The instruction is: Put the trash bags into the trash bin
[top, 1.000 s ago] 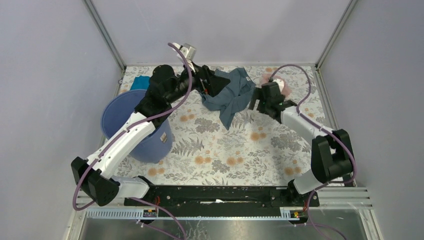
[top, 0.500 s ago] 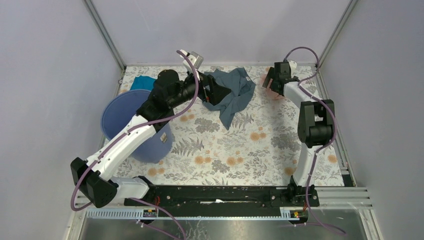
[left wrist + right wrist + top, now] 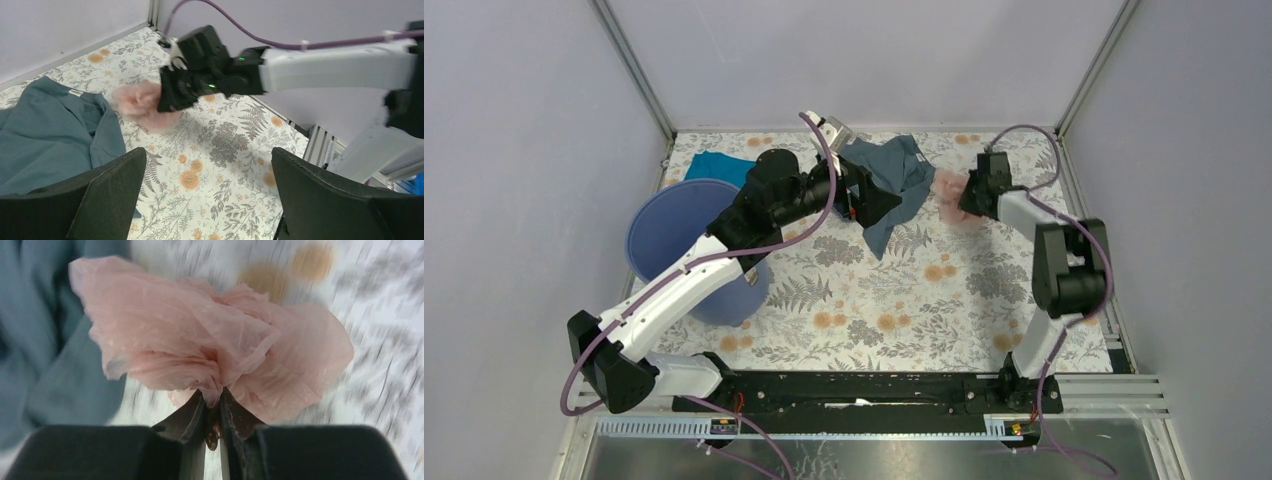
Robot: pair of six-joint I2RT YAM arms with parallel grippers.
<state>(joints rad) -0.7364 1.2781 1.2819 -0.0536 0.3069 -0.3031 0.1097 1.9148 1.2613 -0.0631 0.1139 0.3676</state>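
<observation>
My right gripper [image 3: 212, 405] had the pink trash bag [image 3: 200, 340] pinched tight, left gripper [image 3: 207, 172] hung wide open.

The right gripper [image 3: 213, 402] pinches a bunched fold of the pale pink trash bag [image 3: 200, 340], its film billowing out above the fingers. A grey-blue cloth [image 3: 45, 340] lies left, over the blurred floral tabletop [image 3: 385, 330].

**Three views, one shared corner**

Top camera: fixed high at the near edge, looking down over the whole desk [image 3: 864, 290]. Left wrist camera: high above the desk, facing the right hand [image 3: 162, 102], mid range. Right wrist camera: tight close-up, filled by the pink bag [image 3: 210, 340]. All three share that bag and the grey-blue garment [image 3: 894, 180].
</observation>
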